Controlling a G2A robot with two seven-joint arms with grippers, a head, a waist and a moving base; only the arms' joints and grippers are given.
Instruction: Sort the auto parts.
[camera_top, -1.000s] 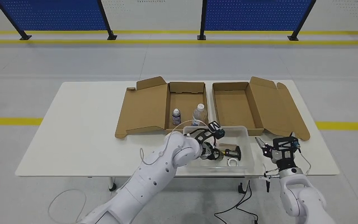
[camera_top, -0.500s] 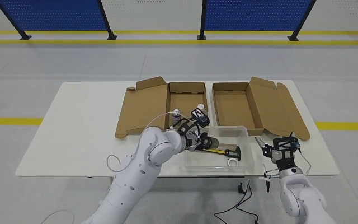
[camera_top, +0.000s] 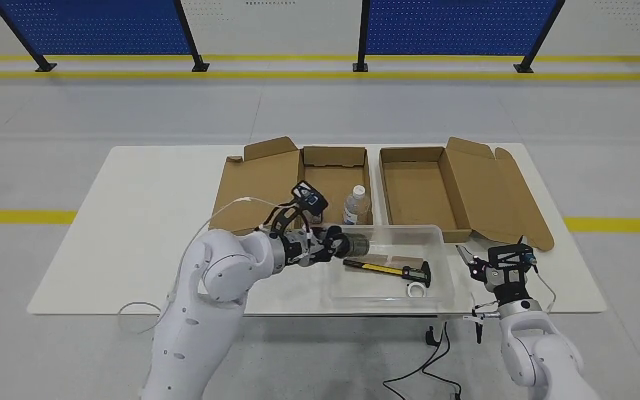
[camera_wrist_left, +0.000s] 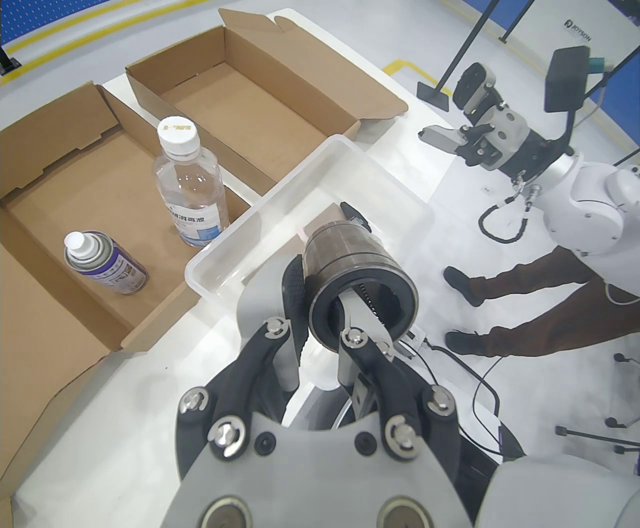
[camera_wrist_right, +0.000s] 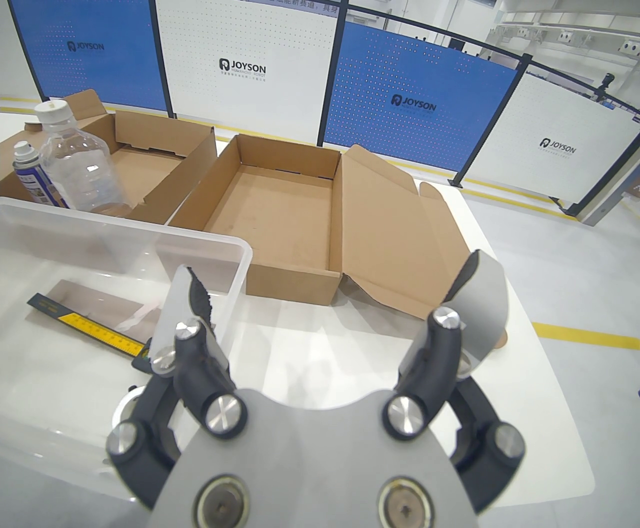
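White table (camera_top: 130, 230) set on a grey floor (camera_top: 320, 110) marked with yellow lines (camera_top: 280, 73); blue screens (camera_top: 100, 25) on black posts (camera_top: 187, 35) are ranged behind.

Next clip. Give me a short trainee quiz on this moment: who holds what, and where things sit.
1. True or false: the left hand grips a metal cylinder, with one finger inside its bore.
2. Where does the clear bottle stand? A) in the cardboard box with the spray can; B) in the clear bin; C) in the other cardboard box.
3. Fill in: the right hand, beside the bin, is ____ (open or shut).

Key: 1 true; 2 A; 3 open.
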